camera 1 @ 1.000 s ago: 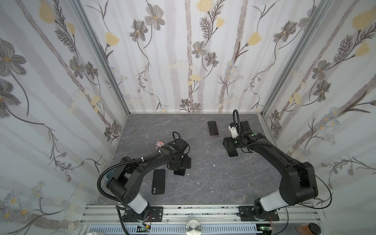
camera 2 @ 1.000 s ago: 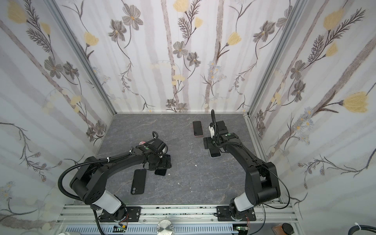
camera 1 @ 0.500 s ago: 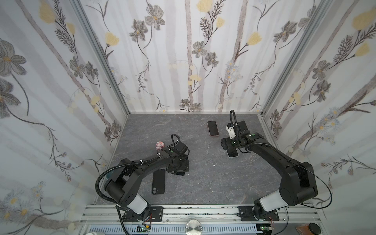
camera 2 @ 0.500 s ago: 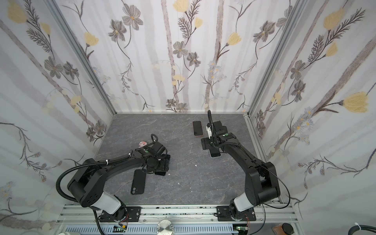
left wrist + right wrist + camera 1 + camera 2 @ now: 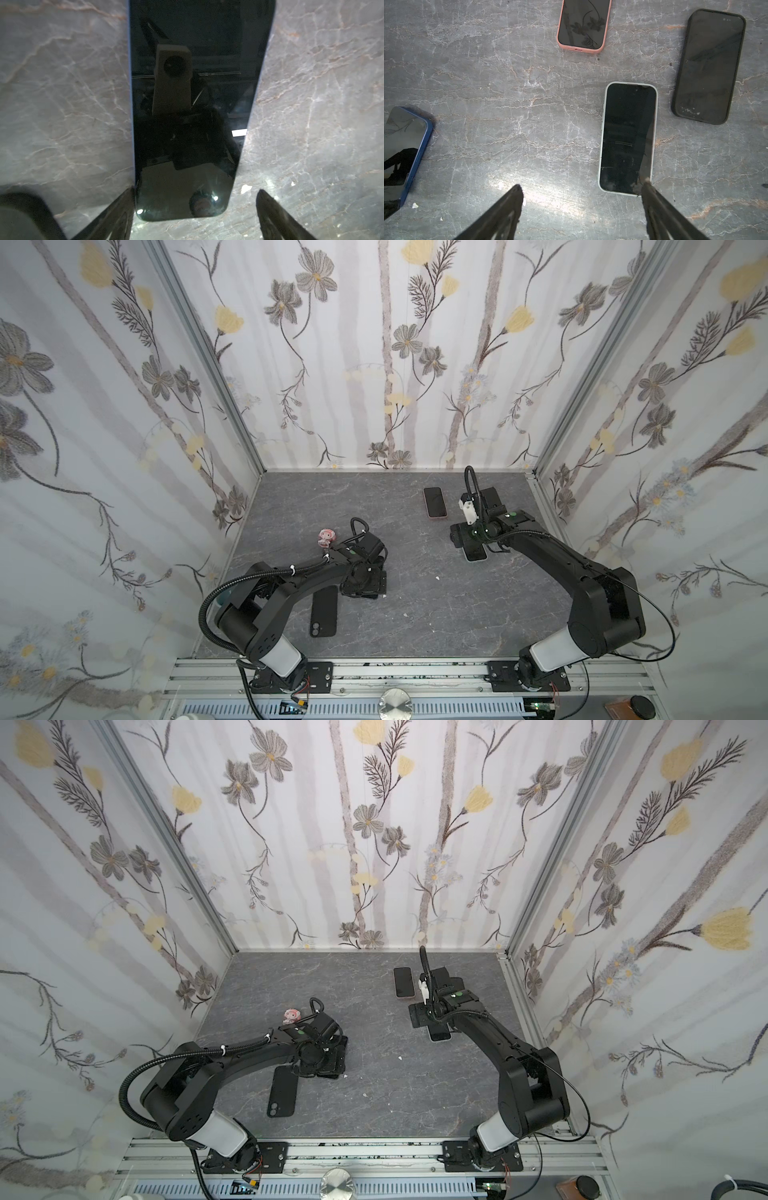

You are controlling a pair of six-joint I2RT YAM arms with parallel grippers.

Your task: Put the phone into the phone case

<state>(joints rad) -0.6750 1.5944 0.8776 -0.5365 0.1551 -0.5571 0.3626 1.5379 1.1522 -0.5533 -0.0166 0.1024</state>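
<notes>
Marble table (image 5: 62, 93), phone (image 5: 187, 135) (face up), case (image 5: 323, 612) near

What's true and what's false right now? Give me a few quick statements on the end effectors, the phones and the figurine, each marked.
1. The left end effector is open, with the blue phone between its fingers. True.
2. The right end effector is shut on the white-edged phone. False: it is open and holds nothing; one fingertip is at that phone's corner.
3. The pink-cased phone lies screen up on the table. True.
4. The pink figurine stands beside the right end effector. False: it stands near the left end effector.
</notes>
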